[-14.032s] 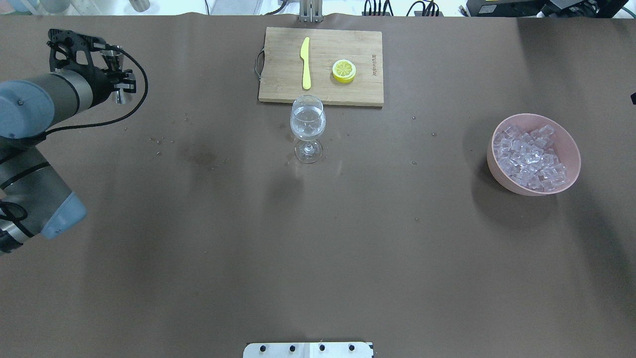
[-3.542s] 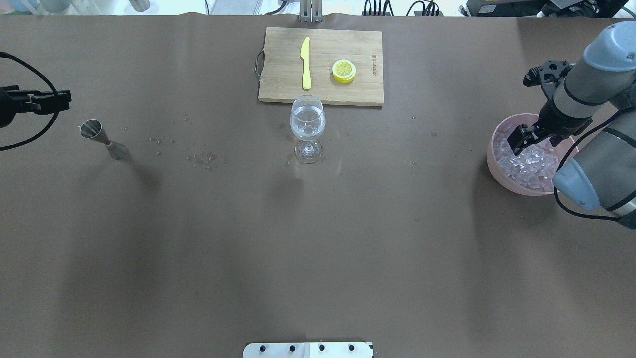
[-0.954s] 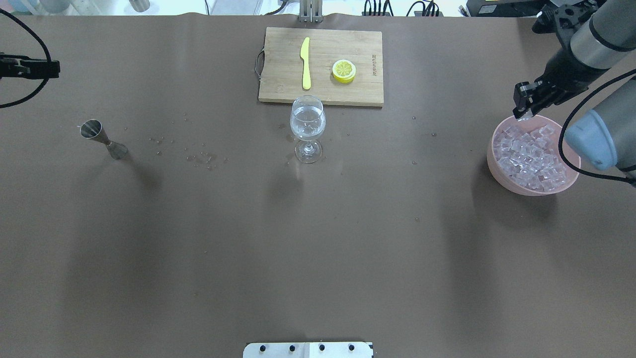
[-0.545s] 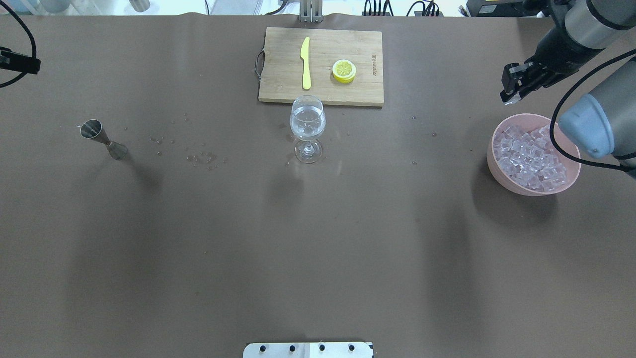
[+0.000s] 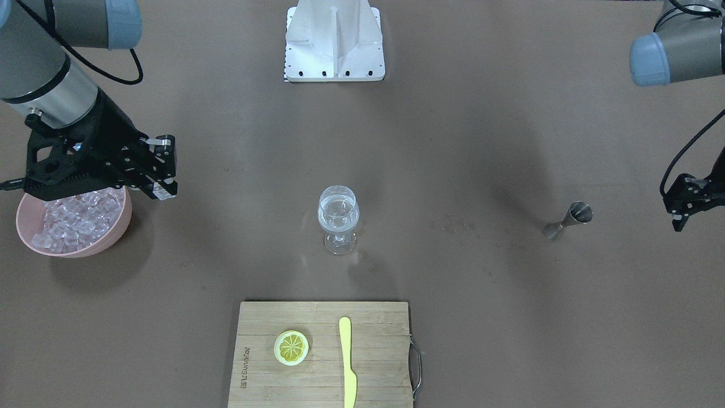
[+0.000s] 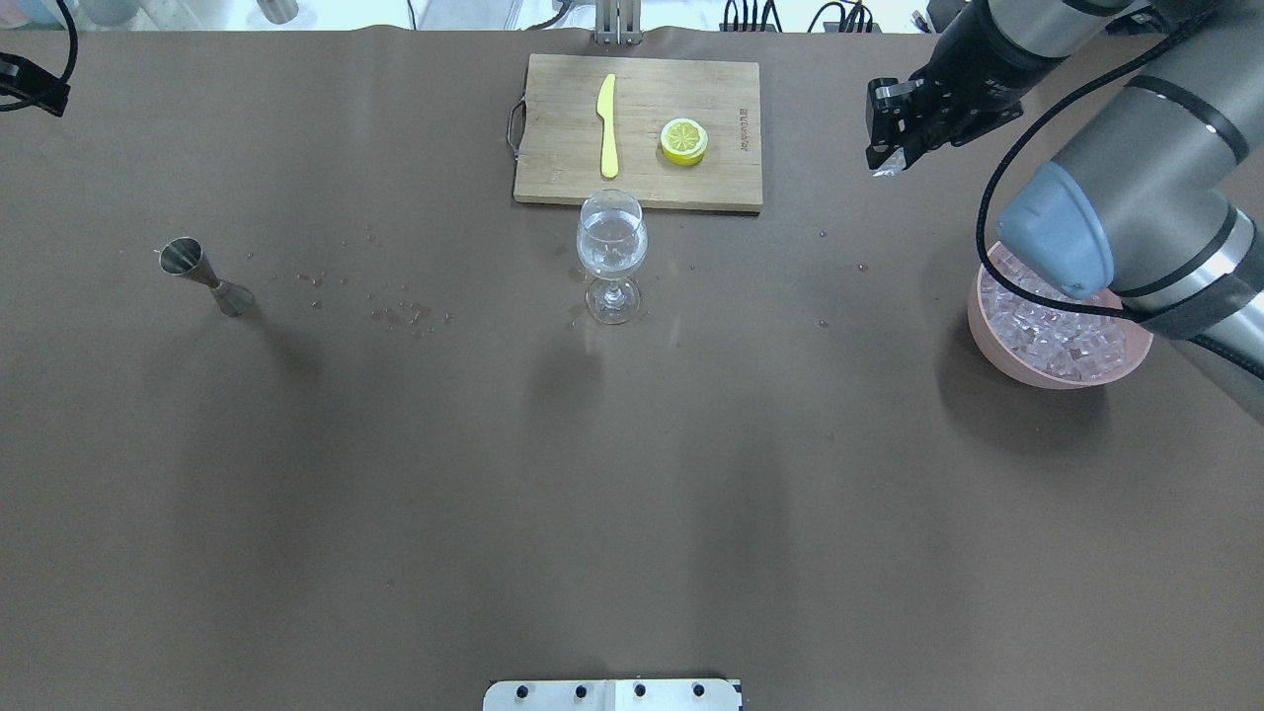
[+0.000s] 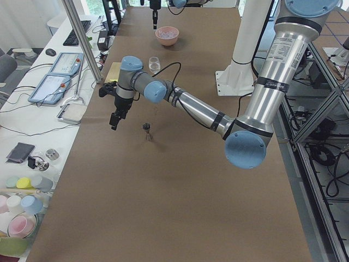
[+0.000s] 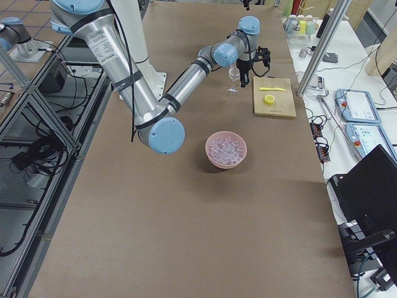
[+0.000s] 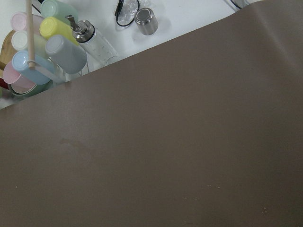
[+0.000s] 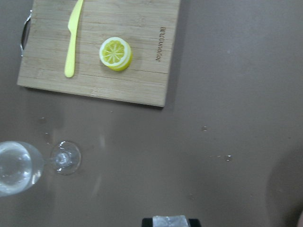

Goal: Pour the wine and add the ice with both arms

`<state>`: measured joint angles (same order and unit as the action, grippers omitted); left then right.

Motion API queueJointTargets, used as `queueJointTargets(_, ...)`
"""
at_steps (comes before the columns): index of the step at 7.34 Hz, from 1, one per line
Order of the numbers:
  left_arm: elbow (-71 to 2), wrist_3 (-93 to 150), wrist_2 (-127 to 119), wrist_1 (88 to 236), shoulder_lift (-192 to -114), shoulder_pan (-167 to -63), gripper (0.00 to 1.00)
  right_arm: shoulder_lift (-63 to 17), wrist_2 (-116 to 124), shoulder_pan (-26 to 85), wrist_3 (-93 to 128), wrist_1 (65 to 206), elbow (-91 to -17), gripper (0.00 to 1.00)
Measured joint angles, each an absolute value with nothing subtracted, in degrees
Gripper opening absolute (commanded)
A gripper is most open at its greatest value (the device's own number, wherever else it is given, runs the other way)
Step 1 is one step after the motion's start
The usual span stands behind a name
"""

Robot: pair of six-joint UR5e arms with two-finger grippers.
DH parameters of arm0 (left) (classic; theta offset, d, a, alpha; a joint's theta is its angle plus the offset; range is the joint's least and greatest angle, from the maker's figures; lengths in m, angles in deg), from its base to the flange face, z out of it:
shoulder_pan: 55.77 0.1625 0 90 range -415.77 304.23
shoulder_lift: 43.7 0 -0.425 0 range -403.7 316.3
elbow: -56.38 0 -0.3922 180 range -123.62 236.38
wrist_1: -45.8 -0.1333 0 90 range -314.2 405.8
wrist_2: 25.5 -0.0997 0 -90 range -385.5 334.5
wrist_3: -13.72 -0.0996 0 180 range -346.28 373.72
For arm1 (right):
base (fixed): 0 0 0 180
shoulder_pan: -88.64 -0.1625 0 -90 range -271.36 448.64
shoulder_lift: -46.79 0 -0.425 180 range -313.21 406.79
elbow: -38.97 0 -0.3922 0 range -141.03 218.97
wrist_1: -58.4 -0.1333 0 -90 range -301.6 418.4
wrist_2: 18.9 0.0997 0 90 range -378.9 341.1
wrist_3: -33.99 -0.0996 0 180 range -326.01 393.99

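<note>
Front-facing view: the right gripper (image 5: 162, 190) is pinching a single ice cube (image 5: 165, 196) between narrowly set fingers, hanging just beside the pink bowl (image 5: 127, 218) that is holding the rest of the ice (image 5: 68, 224). The wine glass (image 5: 338, 218) is standing mid-table, well apart, with the wine (image 5: 338, 214) sitting in it. The left gripper (image 5: 678, 218) is hanging beyond the jigger (image 5: 568, 220); I cannot tell how wide it is. Overhead view: the cube is showing only as a pale nub under the fingertips, so the hold is looking shallow, and a wet cube is likely slipping out over the table before reaching the glass. Right wrist view: the ice cube (image 10: 170, 221) is sitting at the bottom edge and the glass at the far left. An off-centre release is risking a strike on the rim and a toppled stem; a high release is risking splashed wine. Left wrist view: table cover (image 9: 165, 156) and a white counter with cups and a bottle are showing, no fingers.
</note>
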<state>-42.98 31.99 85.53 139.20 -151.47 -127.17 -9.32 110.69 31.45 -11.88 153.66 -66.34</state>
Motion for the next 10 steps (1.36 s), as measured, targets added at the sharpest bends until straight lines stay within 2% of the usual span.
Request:
queueJointTargets(3,-41.9,31.7,89.4,137.4,-149.0,-129.8,0.99,-6.5,107.0,37.2,-24.3,139.6,-62.0,0.00)
queueJointTargets(6,-39.9,31.6,91.5,137.2,-148.5,-131.7,0.99,-1.2,103.0,41.0,-36.8,124.5,-54.0,0.00)
queueJointTargets(8,-39.4,31.6,91.6,137.2,-148.5,-132.0,0.99,3.6,101.7,42.3,-40.1,121.6,-49.6,0.00)
queueJointTargets(10,-39.4,31.6,91.6,137.1,-148.5,-132.2,0.99,5.0,99.8,44.5,-40.8,119.9,-47.2,0.00)
